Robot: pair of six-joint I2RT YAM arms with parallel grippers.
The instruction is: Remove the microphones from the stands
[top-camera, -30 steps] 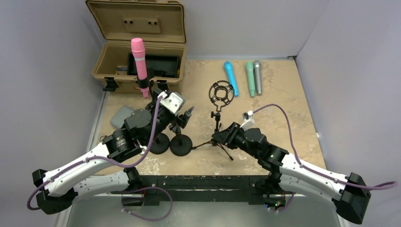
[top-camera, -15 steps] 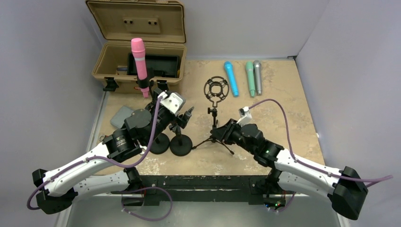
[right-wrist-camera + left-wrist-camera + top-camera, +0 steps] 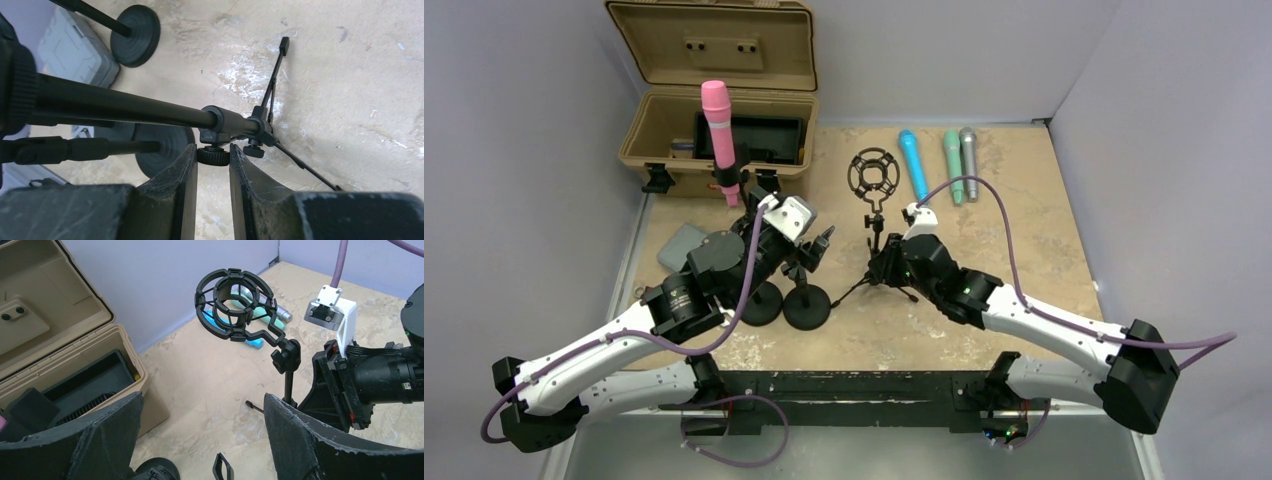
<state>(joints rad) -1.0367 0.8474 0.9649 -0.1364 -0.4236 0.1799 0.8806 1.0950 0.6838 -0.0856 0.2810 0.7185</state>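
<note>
The beige surface [image 3: 1014, 200] carries an open tan case [image 3: 674, 168] in its far left corner, lid tipped back. The left arm [image 3: 604, 350] reaches from the near left corner towards the case. The right arm [image 3: 1044, 325] reaches from the near right corner to the middle.

A black tripod stand [image 3: 873, 235] topped by a bare ring-shaped shock mount [image 3: 234, 305] stands mid-surface. The right gripper [image 3: 213, 150] is closed almost fully on the knob at its hub.

The pink microphone [image 3: 718, 125] stands upright, head up, just in front of the case, its lower end seated in a black holder; the pole below it is hidden by the left arm. Two round stand bases [image 3: 807, 305] sit side by side beneath that arm.

Blue [image 3: 913, 166], green [image 3: 953, 165] and silver [image 3: 969, 160] microphones lie near the far edge. A grey box [image 3: 682, 245] lies by the left edge.

The left gripper [image 3: 200, 405] is spread wide with nothing in it, on the near side of the pink microphone and apart from it.
</note>
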